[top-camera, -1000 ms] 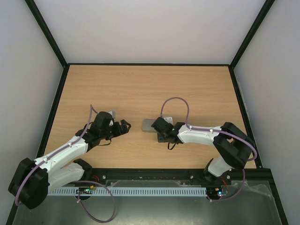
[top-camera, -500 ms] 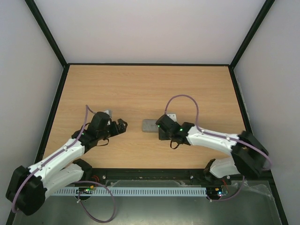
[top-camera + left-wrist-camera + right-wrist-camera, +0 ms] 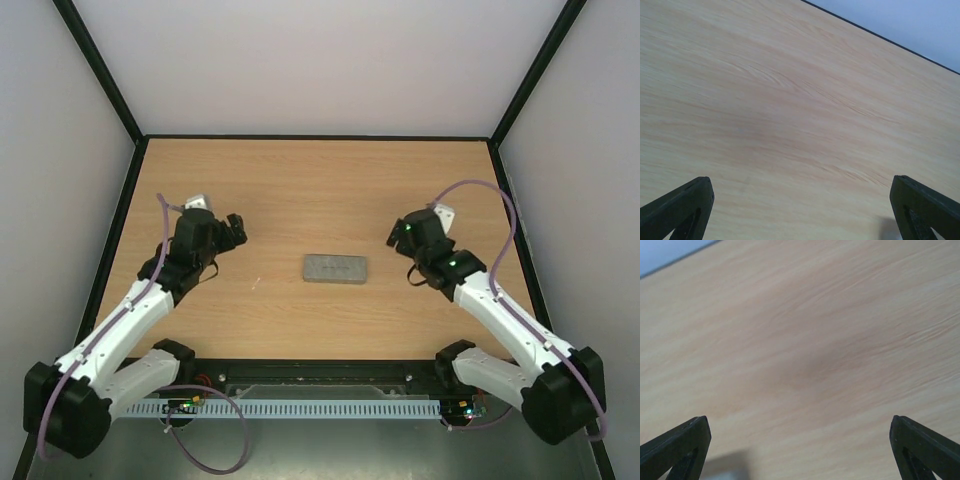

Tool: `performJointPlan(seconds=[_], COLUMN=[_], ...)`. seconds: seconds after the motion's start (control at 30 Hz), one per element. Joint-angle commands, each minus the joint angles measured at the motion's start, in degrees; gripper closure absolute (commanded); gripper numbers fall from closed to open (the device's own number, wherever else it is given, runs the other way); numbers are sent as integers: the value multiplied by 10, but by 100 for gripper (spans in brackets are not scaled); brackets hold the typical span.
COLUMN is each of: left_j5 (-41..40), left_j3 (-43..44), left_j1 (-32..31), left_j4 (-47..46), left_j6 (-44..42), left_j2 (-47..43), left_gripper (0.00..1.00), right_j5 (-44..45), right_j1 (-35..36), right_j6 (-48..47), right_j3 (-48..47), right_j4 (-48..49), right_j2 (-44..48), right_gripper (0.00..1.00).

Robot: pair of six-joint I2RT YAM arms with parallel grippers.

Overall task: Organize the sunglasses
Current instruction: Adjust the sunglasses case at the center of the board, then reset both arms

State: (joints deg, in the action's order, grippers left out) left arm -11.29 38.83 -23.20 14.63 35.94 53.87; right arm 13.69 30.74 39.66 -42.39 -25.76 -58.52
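Grey case [image 3: 335, 268] lies shut, sunglasses unseen, probably inside. Your left gripper [image 3: 236, 227] and right gripper [image 3: 398, 236] flank it, jaws spread, empty. Just park them.

Sunglasses hidden from every view right now; whether they're inside the closed grey case [image 3: 335, 268], lying flat mid-desk [image 3: 300, 190], can't be told.

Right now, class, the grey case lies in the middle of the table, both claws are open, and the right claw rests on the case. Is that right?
No. The top external view shows the right claw off the grey case, hanging apart to its right. The rest holds: the case lies in the middle of the table and the left claw is open too.
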Motion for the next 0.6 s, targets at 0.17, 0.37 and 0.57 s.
performJointPlan(seconds=[0.17,0.37,0.57], left_j5=[7,-63,-72], left_j3=[-45,-112,-148], left_j1=[123,143,172], left_j4=[-161,-267,-324], left_j6=[-148,-203,-212], left_j2=[43,15,32], left_gripper=[1,1,1], right_j5=[83,146,183], right_j1=[-143,-214,-253], right_j6=[-115,-165,-198], right_j3=[65,155,218], right_j4=[215,385,581], right_j2=[0,3,-77], right_gripper=[1,1,1])
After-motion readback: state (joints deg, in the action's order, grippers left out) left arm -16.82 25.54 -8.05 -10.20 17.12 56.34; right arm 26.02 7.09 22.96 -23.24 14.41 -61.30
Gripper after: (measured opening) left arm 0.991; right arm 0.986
